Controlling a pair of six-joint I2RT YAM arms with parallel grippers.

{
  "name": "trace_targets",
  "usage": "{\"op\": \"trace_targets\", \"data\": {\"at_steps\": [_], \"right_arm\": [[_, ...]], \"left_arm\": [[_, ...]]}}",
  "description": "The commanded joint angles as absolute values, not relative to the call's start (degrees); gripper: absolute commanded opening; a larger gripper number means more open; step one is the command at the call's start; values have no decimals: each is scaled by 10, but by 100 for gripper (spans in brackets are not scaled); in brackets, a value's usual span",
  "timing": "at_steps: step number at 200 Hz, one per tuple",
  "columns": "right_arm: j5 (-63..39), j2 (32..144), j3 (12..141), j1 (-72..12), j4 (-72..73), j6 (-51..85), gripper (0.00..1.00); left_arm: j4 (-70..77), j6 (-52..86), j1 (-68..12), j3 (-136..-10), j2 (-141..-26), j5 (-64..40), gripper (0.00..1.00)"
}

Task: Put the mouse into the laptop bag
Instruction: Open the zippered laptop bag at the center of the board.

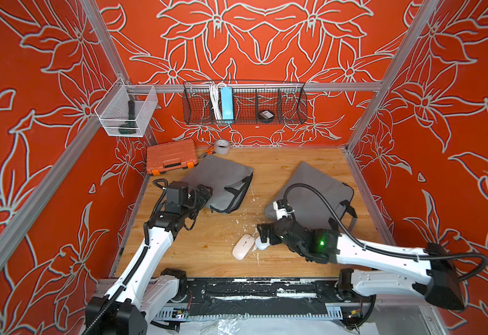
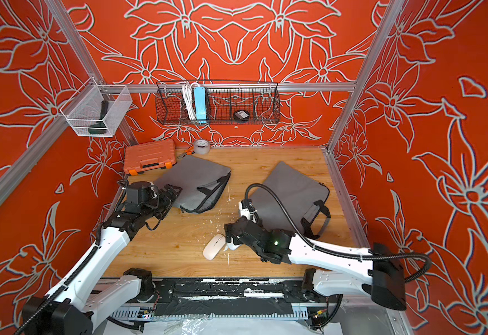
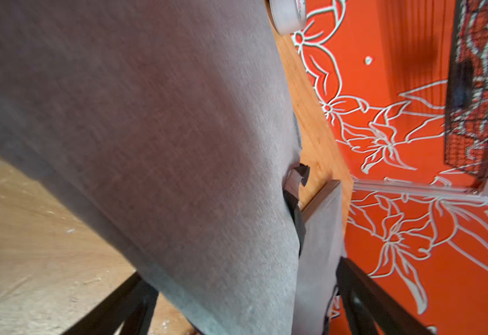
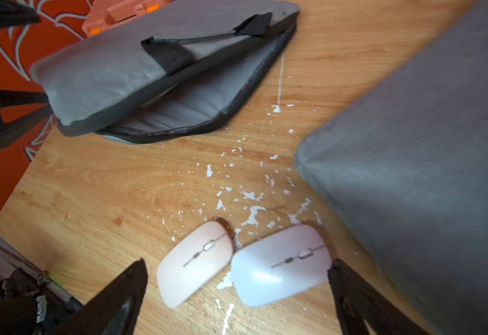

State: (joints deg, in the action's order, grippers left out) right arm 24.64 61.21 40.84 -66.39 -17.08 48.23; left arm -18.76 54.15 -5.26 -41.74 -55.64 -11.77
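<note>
right tool (image 4: 238, 262) released, over white mouse (image 4: 280, 266); left tool (image 3: 239, 269) released — at open bag (image 3: 149, 116)

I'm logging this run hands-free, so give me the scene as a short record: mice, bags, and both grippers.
mice: pink mouse and white mouse side by side on the table
open bag: grey, mouth gaping, on the robot's left
closed bag: grey, flat, on the robot's right
left gripper: open, straddling the open bag's fabric
right gripper: open, above the white mouse
task: neither mouse bagged yet
</note>
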Motion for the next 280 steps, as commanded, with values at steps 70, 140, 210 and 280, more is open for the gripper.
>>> {"op": "trace_targets", "data": {"at_steps": [70,140,210,280], "right_arm": [[250,548,332,-646,-257,576,97],[189,617,333,-646,-213,588,92],[130,708,337,-653,-151,609,92],[139,752,351,-679,-159,622,99]], "left_arm": [[-367,453,-52,-535,-455,3,98],[-209,390,-176,-567,-669,-50,90],[-204,332,-236,-679,-979,101,80],[-208,304,-237,-711,-1068,89,64]]}}
